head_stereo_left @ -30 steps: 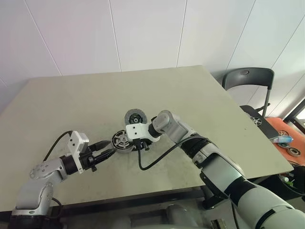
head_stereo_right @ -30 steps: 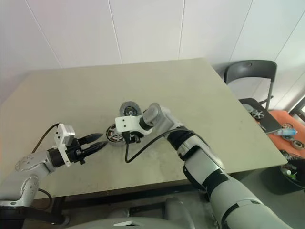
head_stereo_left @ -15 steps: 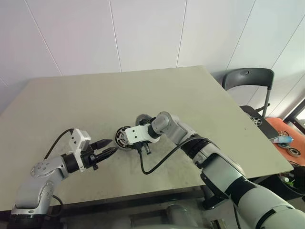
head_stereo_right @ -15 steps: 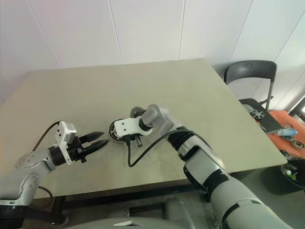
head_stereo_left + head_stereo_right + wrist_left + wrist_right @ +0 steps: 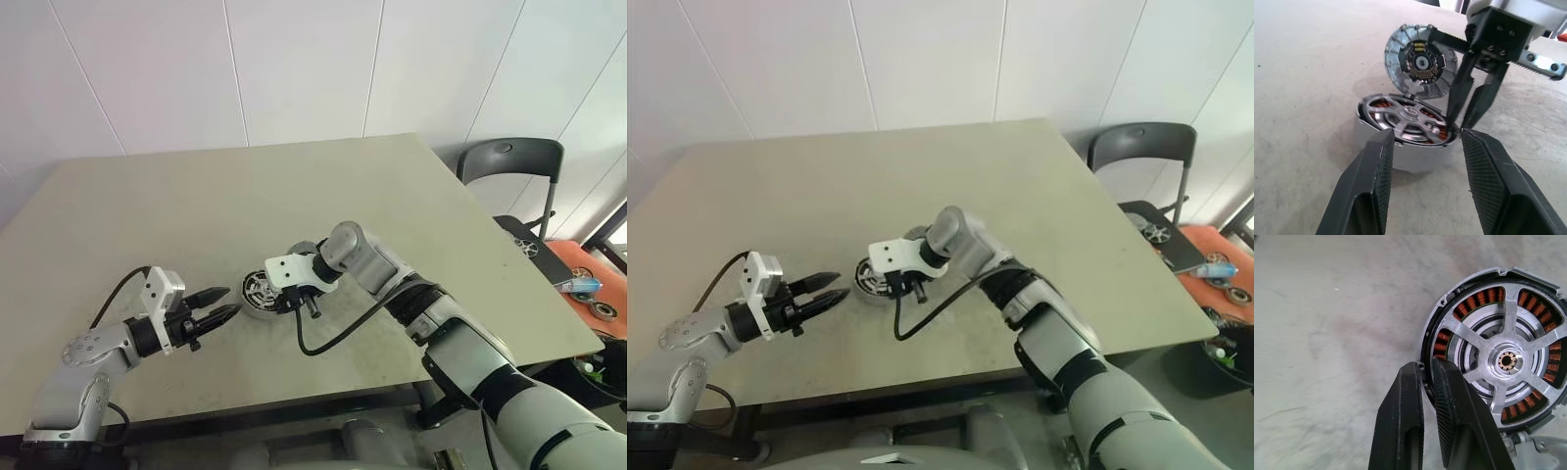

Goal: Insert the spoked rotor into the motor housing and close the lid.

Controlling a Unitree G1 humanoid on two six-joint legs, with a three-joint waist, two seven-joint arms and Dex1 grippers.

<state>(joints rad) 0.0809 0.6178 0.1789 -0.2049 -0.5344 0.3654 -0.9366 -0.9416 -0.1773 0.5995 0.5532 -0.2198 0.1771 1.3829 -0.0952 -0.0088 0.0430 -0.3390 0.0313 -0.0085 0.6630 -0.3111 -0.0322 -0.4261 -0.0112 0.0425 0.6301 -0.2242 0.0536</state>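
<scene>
The motor housing [image 5: 1415,159] lies flat on the table, a pale-walled cup with copper windings and a silver spoked hub [image 5: 1506,361]. The lid, a silvery segmented disc with a dark centre, stands tilted up against the housing's far edge. My right gripper [image 5: 1457,128] reaches down from above, shut, its tips [image 5: 1425,366] pinching the housing's rim. My left gripper [image 5: 227,311] is open and points at the housing from the left, a short way off. Nothing is between its fingers.
The housing sits near the front middle of the grey table [image 5: 147,215]. A black cable [image 5: 323,345] loops from my right wrist onto the table. A black chair [image 5: 509,162] and an orange surface with small parts [image 5: 588,289] stand off the right side.
My right gripper has shut and shifted to the right, settling on the housing's rim. The housing slid slightly right with it. My left arm stayed put.
</scene>
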